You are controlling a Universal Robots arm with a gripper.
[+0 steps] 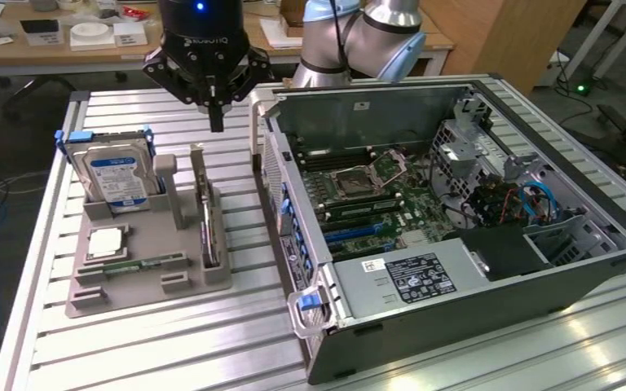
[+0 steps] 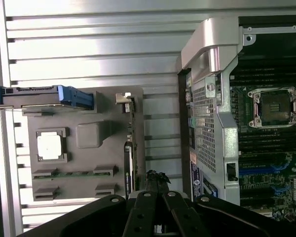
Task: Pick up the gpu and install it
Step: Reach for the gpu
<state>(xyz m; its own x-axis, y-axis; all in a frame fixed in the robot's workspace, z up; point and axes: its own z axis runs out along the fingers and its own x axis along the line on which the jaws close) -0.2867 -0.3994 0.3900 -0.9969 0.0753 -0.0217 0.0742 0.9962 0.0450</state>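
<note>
The gpu [image 1: 209, 228] stands on its edge in a slot of the grey holder [image 1: 128, 289] on the table, its silvery bracket at the far end. From the wrist camera the gpu [image 2: 130, 128] appears as a thin dark strip on the holder [image 2: 89, 136]. My gripper [image 1: 218, 120] hangs in the air above the far end of the holder, well clear of the card. Its fingers are shut to a point with nothing between them. In the wrist view the gripper [image 2: 157, 177] lies just beside the card's line, toward the computer case.
The open computer case [image 1: 574, 269] lies at the exterior view's right, with its motherboard [image 1: 384, 191] and blue slots [image 1: 351, 234] exposed. The holder also carries a hard drive [image 1: 117, 175], a square chip [image 1: 107, 242] and a memory stick [image 1: 139, 265]. The table is slatted metal.
</note>
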